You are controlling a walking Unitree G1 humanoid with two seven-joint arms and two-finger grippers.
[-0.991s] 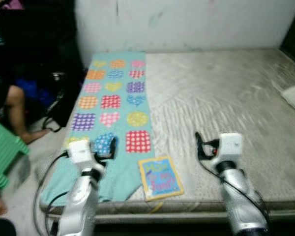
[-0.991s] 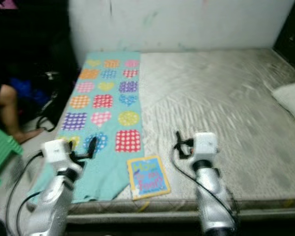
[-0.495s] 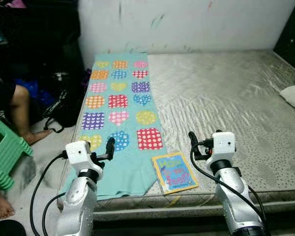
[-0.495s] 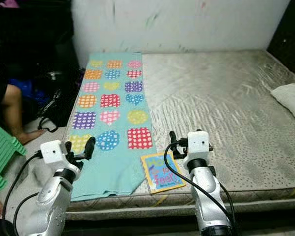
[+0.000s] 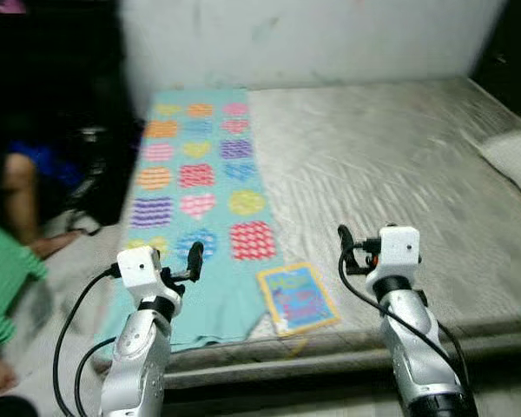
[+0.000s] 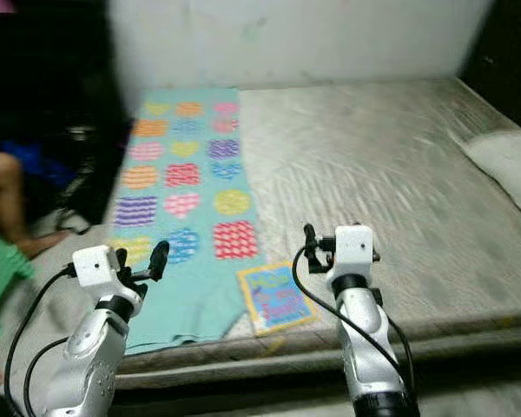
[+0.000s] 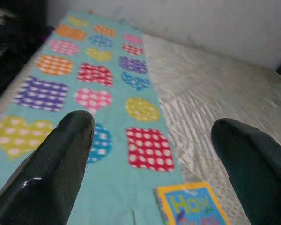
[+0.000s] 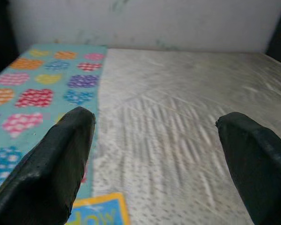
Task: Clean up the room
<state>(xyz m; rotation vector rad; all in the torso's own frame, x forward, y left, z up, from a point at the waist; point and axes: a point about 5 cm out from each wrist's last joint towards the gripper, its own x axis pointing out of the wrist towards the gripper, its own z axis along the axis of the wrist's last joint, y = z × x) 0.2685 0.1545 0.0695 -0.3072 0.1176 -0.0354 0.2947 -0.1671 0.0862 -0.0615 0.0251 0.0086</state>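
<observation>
A children's book point(image 5: 298, 299) with a yellow border and blue cover lies near the front edge of a bare grey mattress point(image 5: 399, 165). Beside it a teal blanket point(image 5: 195, 187) with coloured hearts and patches is spread along the mattress's left side, its front end reaching just to the edge. My left gripper point(image 5: 194, 254) is held open above the blanket's front part. My right gripper point(image 5: 344, 236) is open too, hovering over the mattress just right of the book. The book's top edge point(image 7: 192, 206) and the blanket point(image 7: 98, 84) appear between the left fingers.
A white pillow point(image 5: 512, 161) lies at the mattress's right edge. A person's bare leg point(image 5: 22, 195) and a green plastic stool point(image 5: 4, 278) are on the floor at the left, next to a dark bag point(image 5: 95, 182). A white wall point(image 5: 304, 39) backs the bed.
The camera has shifted and the picture is blurred now; the bed sits slightly differently in frame. Both arms hold the same raised pose with fingers apart.
</observation>
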